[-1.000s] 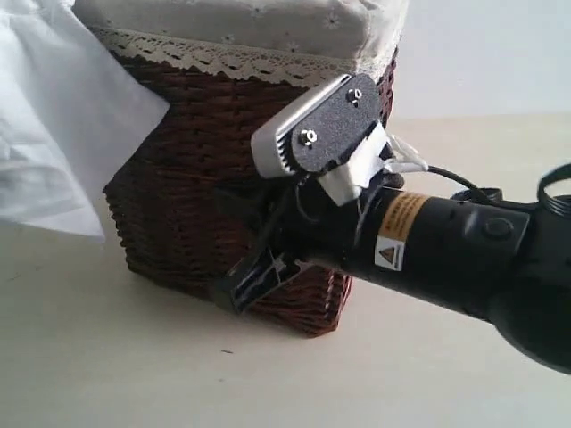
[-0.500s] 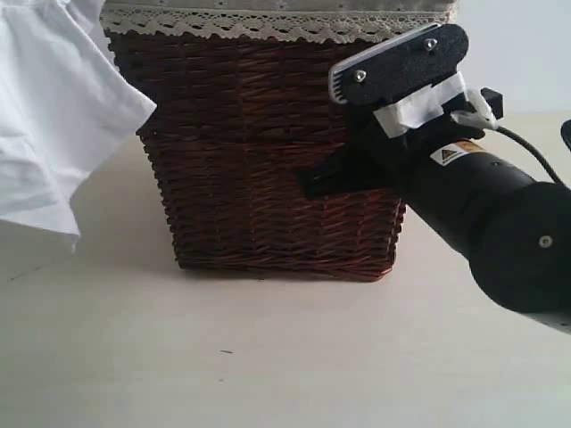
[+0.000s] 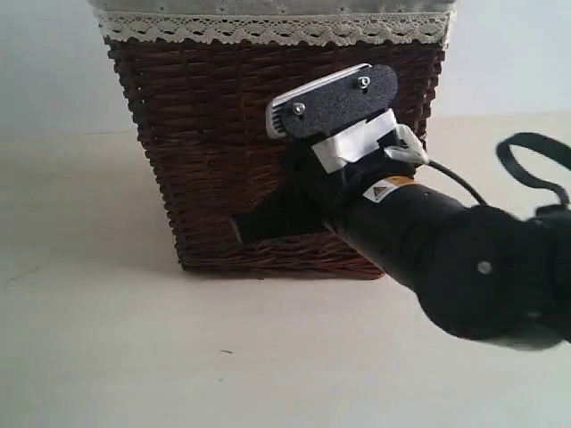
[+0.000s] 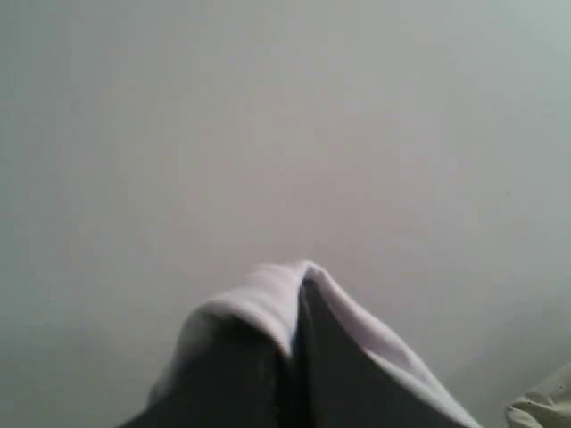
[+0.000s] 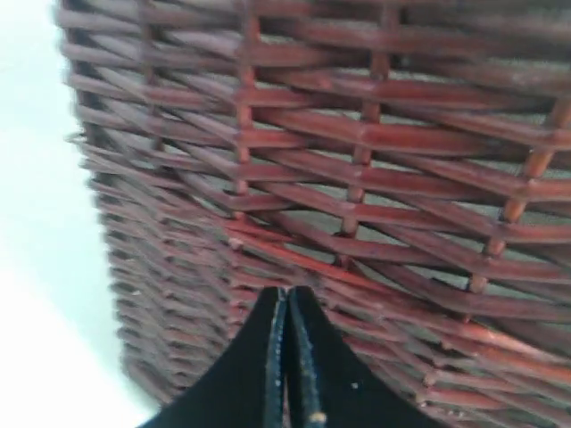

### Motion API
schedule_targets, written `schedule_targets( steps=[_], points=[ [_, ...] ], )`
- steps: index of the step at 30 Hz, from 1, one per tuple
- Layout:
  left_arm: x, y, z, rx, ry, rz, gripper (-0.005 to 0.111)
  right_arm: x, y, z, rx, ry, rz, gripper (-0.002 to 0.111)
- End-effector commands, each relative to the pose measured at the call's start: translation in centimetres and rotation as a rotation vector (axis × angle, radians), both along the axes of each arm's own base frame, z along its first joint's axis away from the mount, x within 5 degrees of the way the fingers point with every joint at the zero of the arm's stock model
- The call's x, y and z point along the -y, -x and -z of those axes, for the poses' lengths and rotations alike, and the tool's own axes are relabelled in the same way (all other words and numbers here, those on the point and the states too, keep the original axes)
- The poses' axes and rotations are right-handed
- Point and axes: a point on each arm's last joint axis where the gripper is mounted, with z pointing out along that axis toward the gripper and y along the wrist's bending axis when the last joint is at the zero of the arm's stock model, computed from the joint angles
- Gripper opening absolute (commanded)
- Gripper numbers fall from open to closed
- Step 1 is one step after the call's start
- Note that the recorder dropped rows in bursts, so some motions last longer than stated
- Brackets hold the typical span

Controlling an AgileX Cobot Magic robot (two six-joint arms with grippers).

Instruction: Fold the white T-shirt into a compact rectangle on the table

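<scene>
In the left wrist view my left gripper (image 4: 299,290) is shut on the white T-shirt (image 4: 259,303). A fold of white cloth drapes over both dark fingers against a plain pale background. The shirt does not show in the exterior view, and neither does the left arm. My right gripper (image 3: 245,227) is shut with nothing in it, its tip low against the front of the wicker basket. The right wrist view shows its closed tips (image 5: 287,299) very near the weave. The pale beige table (image 3: 134,357) spreads out in front.
A dark brown wicker basket (image 3: 205,134) with a lace-trimmed cloth lining (image 3: 268,31) stands at the back middle of the table; it fills the right wrist view (image 5: 375,134). The thick black right arm (image 3: 455,267) reaches in from the right.
The white cloth that hung at the left of the exterior view has gone out of that view. The right arm has swung left and lower across the basket's front.
</scene>
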Motion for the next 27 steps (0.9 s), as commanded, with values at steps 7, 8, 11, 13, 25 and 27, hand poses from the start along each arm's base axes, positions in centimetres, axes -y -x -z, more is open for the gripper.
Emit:
schedule_targets(
  steps=[7,8,11,13,25,27],
  points=[
    [-1.7,-1.5,0.3,0.016,0.094,0.082,0.0,-1.0,-10.1,2.2,-0.013,-0.011,0.188,0.0],
    [-1.7,-1.5,0.2,0.018,0.095,0.083,0.0,-1.0,-10.8,2.2,-0.021,-0.016,0.193,0.0],
    [-1.8,-1.7,0.3,0.019,0.105,0.094,0.0,-0.7,-12.7,2.4,-0.045,-0.017,0.201,0.0],
    [-1.8,-1.6,0.3,0.023,0.108,0.099,0.0,0.0,-14.4,2.7,-0.07,-0.027,0.221,0.0],
    [-1.8,-1.6,0.3,0.023,0.109,0.103,0.0,0.4,-18.3,2.4,-0.114,-0.054,0.195,0.0],
    [-1.8,-1.6,0.3,0.023,0.109,0.103,0.0,0.2,-18.7,2.5,-0.109,-0.057,0.195,0.0]
  ],
)
